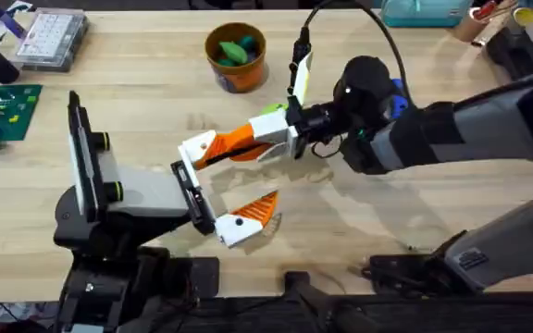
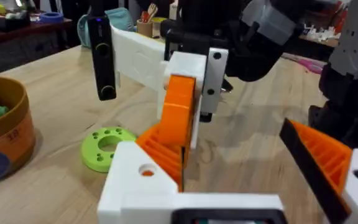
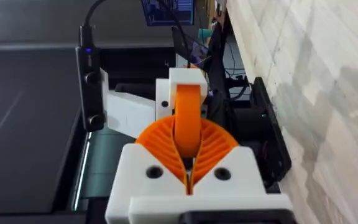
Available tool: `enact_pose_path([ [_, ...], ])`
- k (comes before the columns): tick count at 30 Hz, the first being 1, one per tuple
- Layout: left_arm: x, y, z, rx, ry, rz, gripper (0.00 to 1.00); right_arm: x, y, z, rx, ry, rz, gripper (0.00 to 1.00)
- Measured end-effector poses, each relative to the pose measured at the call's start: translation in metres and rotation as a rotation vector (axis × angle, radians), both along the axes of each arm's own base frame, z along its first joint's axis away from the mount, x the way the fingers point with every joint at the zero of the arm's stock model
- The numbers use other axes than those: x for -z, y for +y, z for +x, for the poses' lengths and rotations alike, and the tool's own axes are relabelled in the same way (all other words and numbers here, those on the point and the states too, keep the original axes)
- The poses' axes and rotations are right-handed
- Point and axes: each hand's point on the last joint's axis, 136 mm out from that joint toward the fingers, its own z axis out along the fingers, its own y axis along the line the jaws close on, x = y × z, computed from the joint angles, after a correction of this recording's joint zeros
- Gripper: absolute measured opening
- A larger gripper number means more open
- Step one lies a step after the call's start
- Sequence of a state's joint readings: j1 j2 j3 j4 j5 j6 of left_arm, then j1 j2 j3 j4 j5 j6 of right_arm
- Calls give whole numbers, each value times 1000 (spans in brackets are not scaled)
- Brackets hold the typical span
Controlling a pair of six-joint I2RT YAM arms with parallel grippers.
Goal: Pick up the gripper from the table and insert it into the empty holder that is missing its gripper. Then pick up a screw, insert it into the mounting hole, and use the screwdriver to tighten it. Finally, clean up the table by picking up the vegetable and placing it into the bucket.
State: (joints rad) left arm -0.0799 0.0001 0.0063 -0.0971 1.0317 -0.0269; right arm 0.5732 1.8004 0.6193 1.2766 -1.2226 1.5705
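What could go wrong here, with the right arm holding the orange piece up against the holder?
1. The gripper is held only by a pinch between the fingers of the right gripper. If it is not lined up with the holder, it may jam or slip out.
2. The green disc lies close beside them, and a sideways correction could knock it away.

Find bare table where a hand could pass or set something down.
Bare wood between the screw box and the bucket, and near the front edge on the right arm's side. Crowded mid-table: the right gripper meets the left gripper beside the green disc.
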Motion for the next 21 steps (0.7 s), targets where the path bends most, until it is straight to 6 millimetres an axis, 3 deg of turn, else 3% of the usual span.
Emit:
enact_pose_path([
  [21,0,0,1,-5,-1,0,986,1,2,2,26,-2,2,10],
])
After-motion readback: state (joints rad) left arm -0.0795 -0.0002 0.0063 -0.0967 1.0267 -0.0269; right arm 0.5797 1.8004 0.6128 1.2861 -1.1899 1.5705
